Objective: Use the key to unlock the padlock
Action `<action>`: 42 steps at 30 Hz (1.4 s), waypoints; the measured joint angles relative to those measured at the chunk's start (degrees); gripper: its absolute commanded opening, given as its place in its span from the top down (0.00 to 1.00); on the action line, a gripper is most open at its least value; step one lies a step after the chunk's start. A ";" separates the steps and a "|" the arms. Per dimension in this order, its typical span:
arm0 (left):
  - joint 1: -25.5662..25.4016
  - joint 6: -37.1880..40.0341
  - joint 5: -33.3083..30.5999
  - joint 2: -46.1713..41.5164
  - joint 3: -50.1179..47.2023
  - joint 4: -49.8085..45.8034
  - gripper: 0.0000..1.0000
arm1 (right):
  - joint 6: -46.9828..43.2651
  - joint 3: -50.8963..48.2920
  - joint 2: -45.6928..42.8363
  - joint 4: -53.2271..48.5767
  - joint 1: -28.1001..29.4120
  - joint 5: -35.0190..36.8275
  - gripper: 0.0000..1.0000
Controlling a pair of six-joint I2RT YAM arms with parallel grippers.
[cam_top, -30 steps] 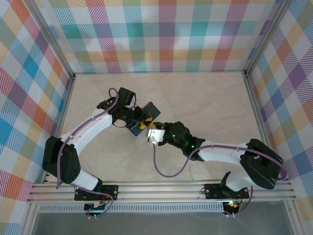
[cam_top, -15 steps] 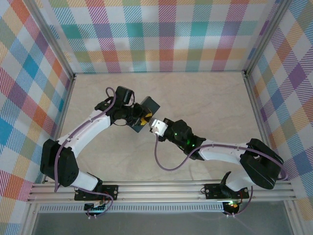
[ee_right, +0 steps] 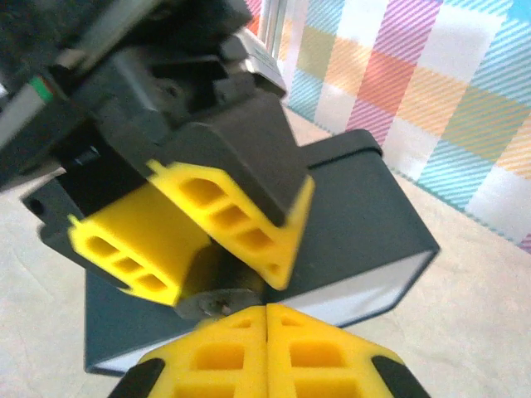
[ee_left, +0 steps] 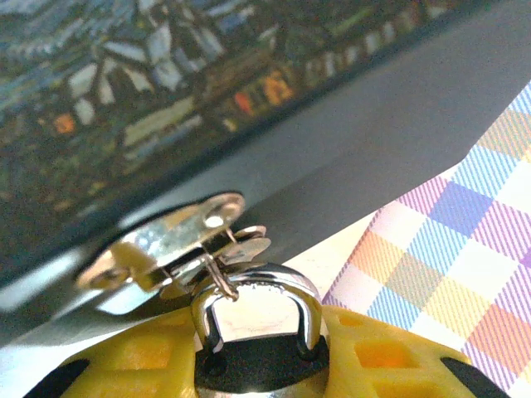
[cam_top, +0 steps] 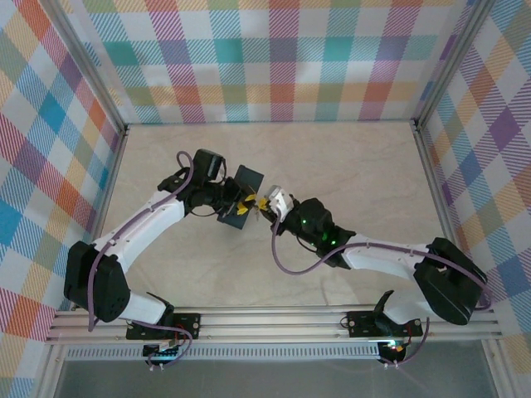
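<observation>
Left to right: the left gripper has its yellow pads clamped on the black body of the padlock, with the jaws only partly apart to fit it. The lock's silver shackle has both legs seated in the body. It loops through the metal hasp on the edge of the dark blue box, so we judge the lock not yet open.

To the right, the right gripper meets it over the pale table. Its two yellow fingers are pressed flat together, and their tips sit just beside the padlock's grey underside. We cannot make out the key; if it is being carried, it is hidden between those closed fingers.

We read this as the approach to the keyhole, with one arm steadying the lock and the other presenting to its base. In our judgement the next move calls for a fine line-up with the slot, a straight push in, then a twist. The left grip must keep the lock from swinging on the hasp throughout.

We find no brand, label or lettering. The box carries only a swirling night-sky painting with lit houses.
</observation>
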 measured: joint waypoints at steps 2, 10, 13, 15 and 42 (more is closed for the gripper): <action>0.00 0.52 -0.22 0.00 0.00 -0.96 1.00 | 2.16 0.00 -1.01 -2.89 -0.98 -1.55 0.61; 0.00 1.11 -0.50 0.00 -0.85 -1.16 1.00 | 16.55 2.34 -1.46 -10.05 -6.14 -13.75 0.53; 0.00 1.09 -0.50 0.00 -0.87 -1.09 1.00 | 21.00 4.46 1.09 -10.01 -6.12 -17.18 0.54; 0.00 1.09 -0.50 0.00 -0.87 -1.09 1.00 | 23.30 5.18 2.75 -9.84 -6.12 -18.88 0.54; 1.14 2.67 -2.10 -1.03 -3.17 0.11 0.46 | 38.34 8.98 12.41 -3.50 -6.08 -25.22 0.95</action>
